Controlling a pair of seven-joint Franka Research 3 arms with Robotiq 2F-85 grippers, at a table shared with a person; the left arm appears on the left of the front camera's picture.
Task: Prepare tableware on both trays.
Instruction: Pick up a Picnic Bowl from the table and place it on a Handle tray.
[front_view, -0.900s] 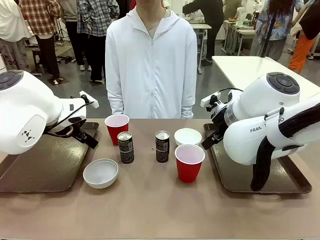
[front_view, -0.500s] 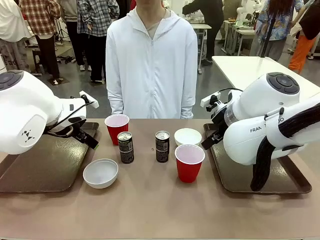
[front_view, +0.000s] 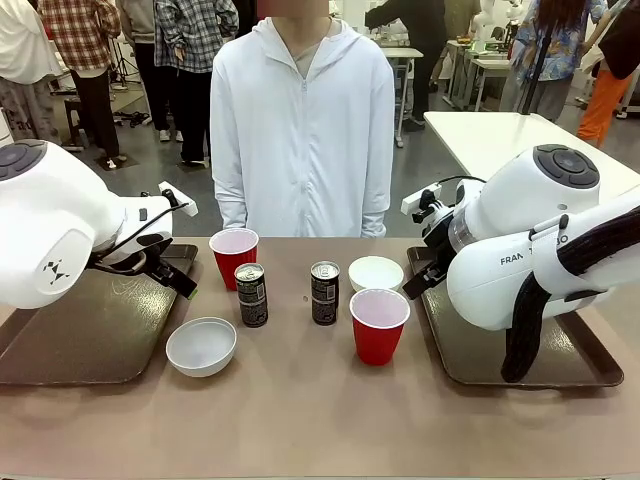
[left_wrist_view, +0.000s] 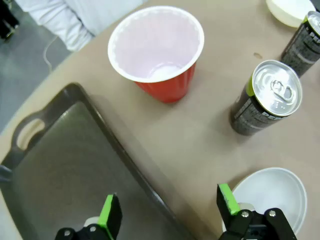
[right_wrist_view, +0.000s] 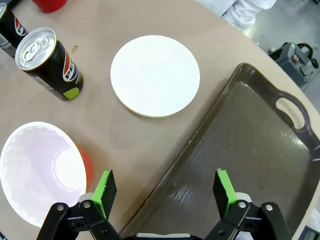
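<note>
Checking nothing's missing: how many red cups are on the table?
2. One cup stands by the left tray's far corner; the other cup stands nearer, beside the right tray.

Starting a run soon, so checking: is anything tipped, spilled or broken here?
Nothing stands out. Both cups and both cans stand upright, and both bowls sit mouth up, all on the table between the trays. No spill or damage shows.

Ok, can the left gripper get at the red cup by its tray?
Probably yes. The left gripper is open over the rim of the tray, and the red cup stands upright just ahead with bare table between. The can and bowl sit off to the side, apart from the cup.
</note>
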